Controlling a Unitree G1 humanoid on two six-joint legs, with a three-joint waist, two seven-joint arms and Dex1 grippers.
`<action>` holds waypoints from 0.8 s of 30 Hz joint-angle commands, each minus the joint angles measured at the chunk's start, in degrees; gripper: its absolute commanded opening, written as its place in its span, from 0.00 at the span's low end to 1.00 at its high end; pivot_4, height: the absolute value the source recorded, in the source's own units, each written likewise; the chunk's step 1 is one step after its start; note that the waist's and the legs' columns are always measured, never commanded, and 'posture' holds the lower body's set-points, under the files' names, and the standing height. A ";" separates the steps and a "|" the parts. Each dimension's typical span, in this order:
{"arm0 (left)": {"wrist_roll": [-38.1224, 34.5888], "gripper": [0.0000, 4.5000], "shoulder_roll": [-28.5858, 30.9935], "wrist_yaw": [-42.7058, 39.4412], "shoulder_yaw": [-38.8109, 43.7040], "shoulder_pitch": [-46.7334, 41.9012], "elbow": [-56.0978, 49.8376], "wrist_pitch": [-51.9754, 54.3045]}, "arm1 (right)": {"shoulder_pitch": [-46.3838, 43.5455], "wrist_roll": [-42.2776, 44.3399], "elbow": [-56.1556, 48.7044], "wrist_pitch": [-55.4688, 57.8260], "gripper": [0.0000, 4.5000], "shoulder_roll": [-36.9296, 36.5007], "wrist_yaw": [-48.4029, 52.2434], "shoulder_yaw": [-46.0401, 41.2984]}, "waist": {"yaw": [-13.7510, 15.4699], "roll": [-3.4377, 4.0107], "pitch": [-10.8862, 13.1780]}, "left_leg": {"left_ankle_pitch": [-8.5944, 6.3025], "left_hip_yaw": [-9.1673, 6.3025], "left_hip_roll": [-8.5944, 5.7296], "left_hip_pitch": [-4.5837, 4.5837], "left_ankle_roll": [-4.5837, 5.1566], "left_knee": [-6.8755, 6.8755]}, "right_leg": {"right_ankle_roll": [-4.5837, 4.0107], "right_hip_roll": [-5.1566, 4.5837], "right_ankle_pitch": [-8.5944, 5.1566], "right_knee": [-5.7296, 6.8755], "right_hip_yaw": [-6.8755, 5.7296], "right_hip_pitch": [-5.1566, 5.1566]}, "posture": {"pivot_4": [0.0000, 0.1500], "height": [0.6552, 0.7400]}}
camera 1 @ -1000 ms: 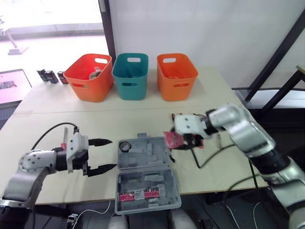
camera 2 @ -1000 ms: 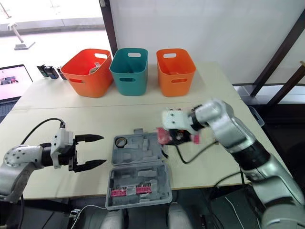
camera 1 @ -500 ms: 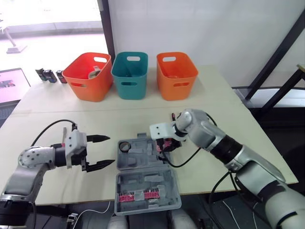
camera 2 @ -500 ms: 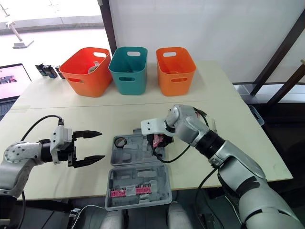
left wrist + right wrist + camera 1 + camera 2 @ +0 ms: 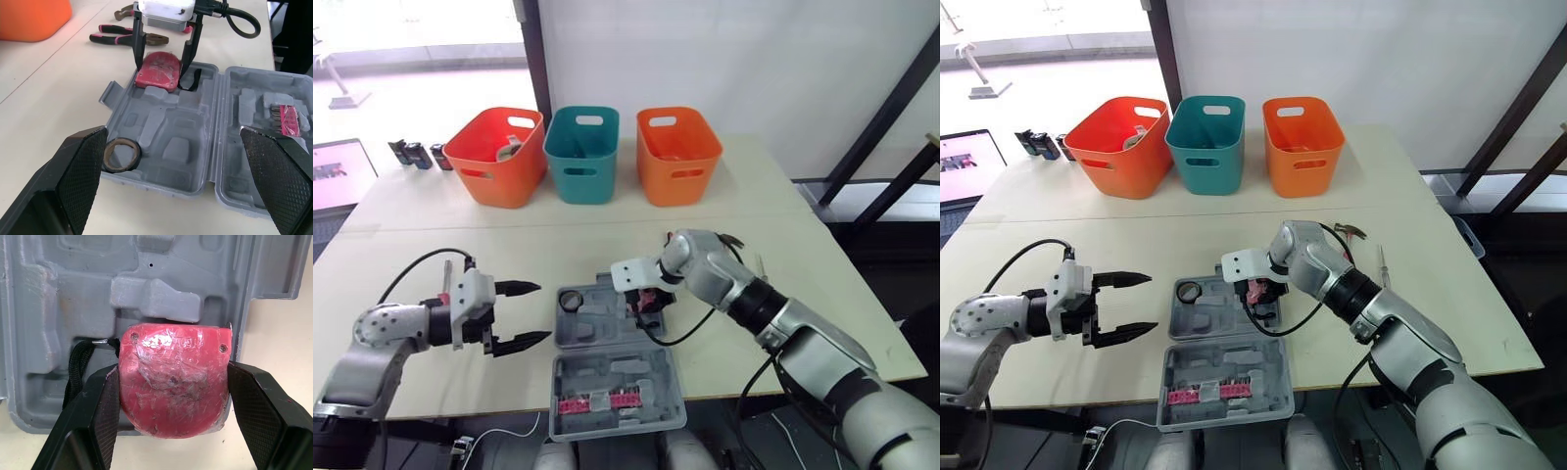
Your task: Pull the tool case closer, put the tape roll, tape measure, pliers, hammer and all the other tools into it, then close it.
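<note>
Grey plastic tool case: it lies open on the pale worktop, between the two arms, with both halves flat.
Far half of the case: it has moulded pockets; a dark tape roll sits in its far left corner.
Near half of the case: a strip of pink bits lies in it.
Red tape measure: it is at the right side of the far half, partly over the rim. One cannot tell if it rests on the plastic. Its black strap lies inside the case.
Right claw: its two black fingers press on both sides of the tape measure and grip it.
Left claw: it is spread wide and holds nothing; it hovers just left of the case.
Pliers with pink and black handles: they lie on the worktop beyond the case.
Baskets: an orange one, a teal one and another orange one stand in a row at the far side.
</note>
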 commanded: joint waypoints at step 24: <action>0.39 1.00 -0.08 -0.04 -0.03 -0.16 -0.65 -0.37 | 4.79 7.05 -14.62 8.77 0.58 -4.58 0.33 -14.25 | -0.13 -0.01 0.00 | 0.00 0.00 0.00 -0.09 0.00 0.01 | -0.03 -0.01 -0.01 -0.02 0.00 -0.10 | 1.00 1.00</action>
